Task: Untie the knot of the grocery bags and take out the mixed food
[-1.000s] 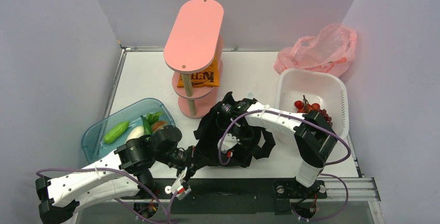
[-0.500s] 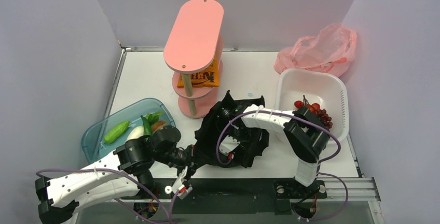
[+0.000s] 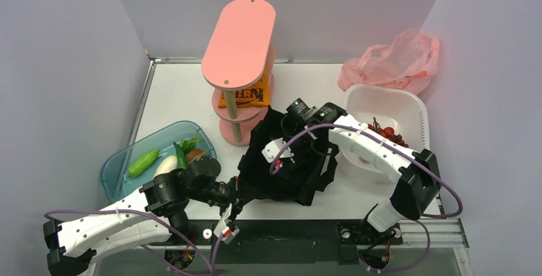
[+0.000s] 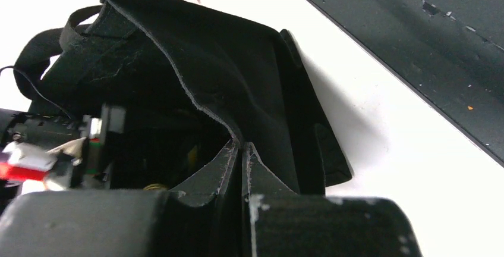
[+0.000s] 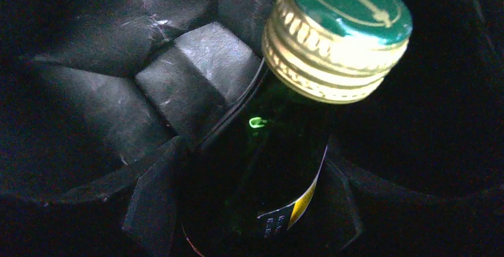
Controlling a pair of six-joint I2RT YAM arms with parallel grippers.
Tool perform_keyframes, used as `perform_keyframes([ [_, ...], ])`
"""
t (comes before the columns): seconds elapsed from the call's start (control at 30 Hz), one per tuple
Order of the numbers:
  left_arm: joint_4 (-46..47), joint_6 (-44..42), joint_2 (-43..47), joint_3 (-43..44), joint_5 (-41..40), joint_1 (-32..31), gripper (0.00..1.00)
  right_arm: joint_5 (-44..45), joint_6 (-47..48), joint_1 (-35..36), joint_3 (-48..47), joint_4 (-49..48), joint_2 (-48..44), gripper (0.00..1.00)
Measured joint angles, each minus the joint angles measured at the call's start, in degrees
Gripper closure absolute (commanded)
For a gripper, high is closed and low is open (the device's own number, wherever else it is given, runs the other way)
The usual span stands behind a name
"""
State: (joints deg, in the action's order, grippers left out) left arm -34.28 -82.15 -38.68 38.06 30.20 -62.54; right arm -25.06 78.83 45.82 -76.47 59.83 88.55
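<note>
Left gripper (image 4: 242, 147): pressed together, pinching the rim of the black tote (image 3: 300, 180) on its left side. The fabric edge runs up out of the closed jaws in the left wrist view.

Right gripper (image 5: 255, 209): reaches down into the open mouth of the tote. My fingers (image 5: 157, 203) sit against both sides of the green bottle (image 5: 261, 168), clamping its shoulder below the neck. The bottle's green and gold cap (image 5: 339, 31) points up past the gripper, and dark tote lining surrounds it.

Tote: stands on the tabletop (image 3: 185, 97) at the middle of the near edge, with a loop handle on its right side.

Pink bag (image 3: 393, 59): lies crumpled in the far right corner.

White basin (image 3: 409, 113): sits at the right edge, just in front of the pink bag, and holds the grapes (image 3: 387, 134).

Blue tray (image 3: 121, 170): sits at the left edge and holds a cucumber (image 3: 143, 161), a white vegetable (image 3: 167, 163) and greens (image 3: 186, 145).

Pink shelf (image 3: 240, 33): stands at the middle of the tabletop, with an orange packet (image 3: 244, 95) on a lower tier.
</note>
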Motion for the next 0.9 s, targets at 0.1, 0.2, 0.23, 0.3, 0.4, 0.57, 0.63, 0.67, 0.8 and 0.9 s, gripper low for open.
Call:
perform_keyframes([
  [0.1, 0.72, 0.11, 0.00, -0.33, -0.55, 0.00, 1.00, -4.46, -4.90, -3.30, -1.77, 1.42, -0.35, 1.00],
  [0.2, 1.92, 0.31, -0.02, -1.01, -1.57, 0.00, 1.00, -7.89, -9.66, -5.38, -2.93, 2.03, -0.35, 1.00],
  [0.23, 2.54, 0.44, -0.02, -1.40, -2.08, 0.00, 1.00, -9.01, -11.37, -5.92, -3.23, 2.08, -0.35, 1.00],
  [0.3, 3.85, 0.92, -0.04, -2.08, -3.13, 0.00, 1.00, -10.80, -14.78, -6.51, -3.43, 1.92, -0.61, 1.00],
  [0.4, 5.57, 2.10, -0.35, -2.54, -4.87, 0.00, 1.00, -13.55, -20.35, -7.26, -3.43, 1.73, -1.66, 1.00],
  [0.57, 8.59, 4.11, -0.81, -3.37, -7.21, 0.09, 1.00, -16.87, -30.18, -7.93, -3.41, -1.73, -5.01, 1.00],
  [0.63, 9.60, 4.94, -1.18, -3.69, -7.98, 0.26, 1.00, -17.66, -33.94, -8.04, -3.41, -4.15, -6.23, 1.00],
  [0.67, 9.88, 5.11, -1.38, -3.76, -8.31, 0.39, 1.00, -18.05, -36.06, -8.24, -3.41, -5.60, -6.69, 1.00],
  [0.8, 10.99, 5.44, -1.92, -4.09, -9.09, 0.76, 1.00, -19.37, -43.87, -8.46, -4.04, -10.49, -7.19, 1.00],
  [0.9, 11.13, 5.42, -1.84, -4.48, -9.31, 0.79, 1.00, -20.22, -50.10, -9.20, -5.18, -14.19, -7.21, 1.00],
])
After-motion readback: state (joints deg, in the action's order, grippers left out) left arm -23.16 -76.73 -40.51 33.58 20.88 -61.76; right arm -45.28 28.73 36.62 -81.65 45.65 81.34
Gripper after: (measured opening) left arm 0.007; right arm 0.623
